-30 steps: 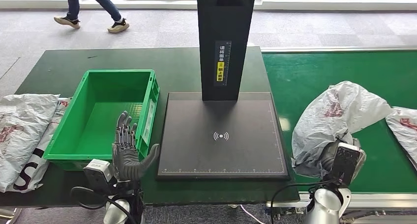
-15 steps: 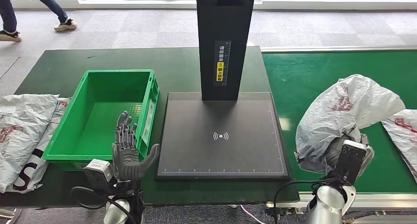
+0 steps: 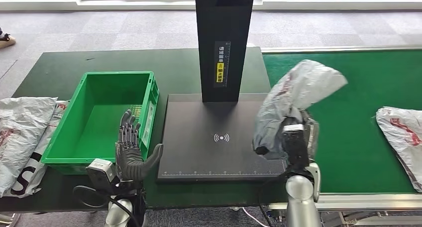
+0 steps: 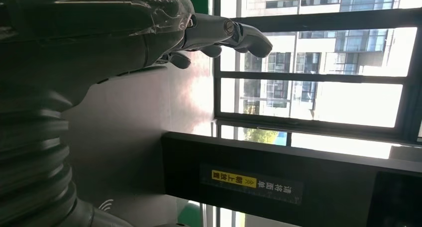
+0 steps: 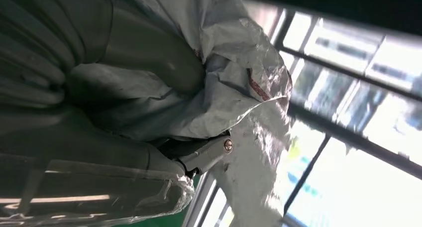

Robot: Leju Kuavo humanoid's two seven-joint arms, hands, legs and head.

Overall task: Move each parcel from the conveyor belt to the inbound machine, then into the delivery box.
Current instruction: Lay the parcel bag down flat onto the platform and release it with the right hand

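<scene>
Right robot hand (image 3: 297,137) grips grey parcel (image 3: 293,100) above scanner plate (image 3: 199,152); left robot hand (image 3: 130,152) open, empty.

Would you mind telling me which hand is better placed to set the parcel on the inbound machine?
Right. The right hand already grips the parcel over the machine's black plate; the left hand stands open and empty by the green box.

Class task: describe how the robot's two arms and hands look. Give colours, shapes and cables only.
Both arms are silver tubes with black cables looping near the wrists. The left hand has a dark grey ribbed palm, darker fingers and a thick grey thumb. The right hand carries a black, boxy wrist camera.
</scene>
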